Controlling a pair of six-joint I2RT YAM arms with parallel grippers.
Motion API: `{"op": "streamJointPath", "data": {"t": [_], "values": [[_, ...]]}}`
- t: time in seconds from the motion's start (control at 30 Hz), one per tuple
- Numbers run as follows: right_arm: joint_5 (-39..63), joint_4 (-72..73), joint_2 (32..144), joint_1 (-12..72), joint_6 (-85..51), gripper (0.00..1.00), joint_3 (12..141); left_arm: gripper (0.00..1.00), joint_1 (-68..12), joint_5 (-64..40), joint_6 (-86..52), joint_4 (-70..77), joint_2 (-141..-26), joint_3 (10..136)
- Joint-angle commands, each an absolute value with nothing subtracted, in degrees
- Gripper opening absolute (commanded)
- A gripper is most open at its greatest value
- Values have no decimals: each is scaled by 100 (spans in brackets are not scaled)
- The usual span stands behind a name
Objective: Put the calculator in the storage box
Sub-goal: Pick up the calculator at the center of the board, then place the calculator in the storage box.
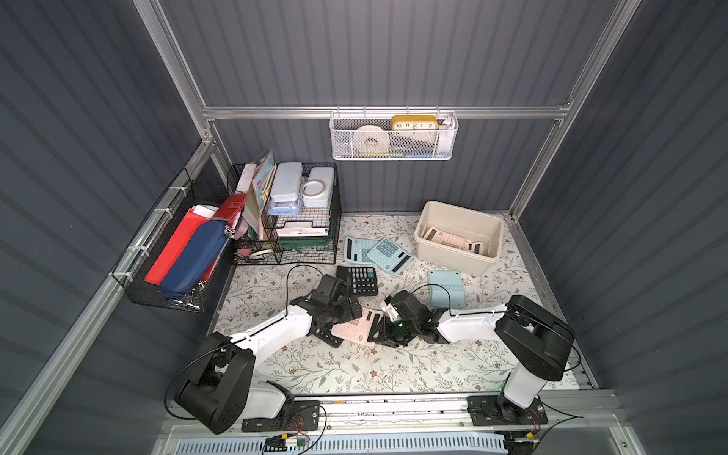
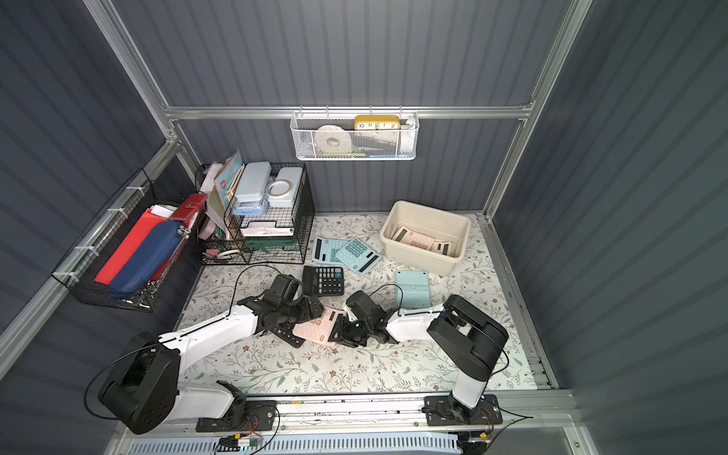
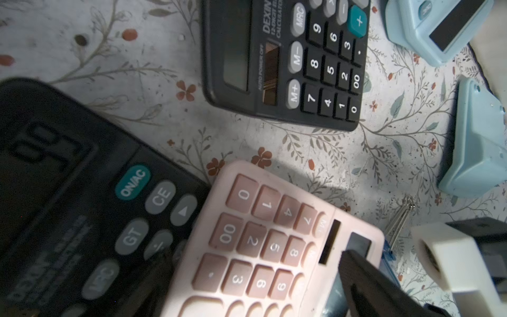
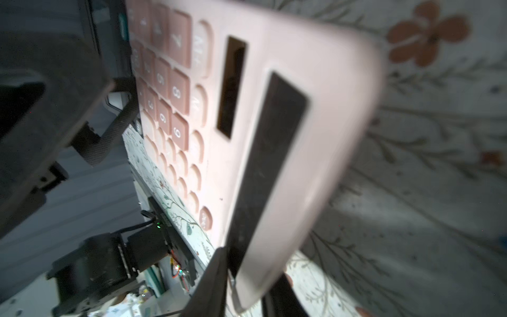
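Floral-print table cover [image 1: 354, 370] inside a dark grey ribbed enclosure with aluminium framing. Pale pink flat desk calculator [image 1: 356, 327] sits front-centre between both arms, well apart from the cream-beige plastic storage box [image 1: 449, 262], which is at the back on the right arm's side. That box already has pink calculators [image 1: 449, 238] lying in it. Right gripper [image 1: 380, 333] is clamped on the pink calculator's display end: in the right wrist view, black fingers [image 4: 216, 274] sit either side of that edge. Can't tell if that end is lifted clear of the cover. Left gripper [image 1: 340, 321] is at the opposite, keypad end, jaws spread wide, gripping nothing visible. Left wrist view: a second black DEXIN calculator [image 3: 68, 205] sits very close under the camera, with the pink one's corner overlapping it. Another black calculator [image 1: 360, 279] lies flat just behind the left gripper. Two overlapping light-blue calculators [image 1: 378, 254] lie between the black wire desk basket [image 1: 299, 220] and the box. One more light-blue calculator [image 1: 447, 287] lies face down near the right arm.
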State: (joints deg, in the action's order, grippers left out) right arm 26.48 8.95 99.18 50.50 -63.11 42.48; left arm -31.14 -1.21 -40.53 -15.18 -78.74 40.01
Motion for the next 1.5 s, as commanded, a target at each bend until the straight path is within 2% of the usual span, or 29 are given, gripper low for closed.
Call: {"op": "streamJointPath", "data": {"t": [0.0, 0.13, 0.37, 0.57, 0.73, 0.87, 1.03, 1.1, 1.47], "values": [[2690, 1487, 9813, 4930, -6500, 12, 4108, 99, -3120, -479, -4191, -1380, -7827, 3867], [2669, 1265, 9372, 4729, -6427, 1, 3996, 99, -3118, -274, -4214, -1624, -7572, 4003], [2672, -84, 8097, 4035, -5801, 0, 3991, 99, -3120, 549, -4116, -2675, -6973, 4749], [2641, -2266, 6727, 2841, -4793, 0, 4584, 99, -3114, 868, -4061, -3005, -6678, 5175], [2768, -3758, 6232, 1416, -3972, 0, 5468, 99, -3120, 889, -4051, -2975, -6693, 5216], [2873, -4831, 6573, 347, -3312, 0, 6466, 99, -3115, 846, -4073, -2882, -6707, 5176], [2856, -5885, 7615, -448, -2589, 0, 7822, 99, -3120, 797, -3972, -2859, -6809, 5280], [2953, -6055, 7947, -615, -2407, 0, 8209, 99, -3117, 783, -3912, -2879, -6853, 5352], [2139, -7183, 9835, -769, -1724, 0, 10133, 99, -3114, 668, -3663, -2968, -7004, 5589]]}}
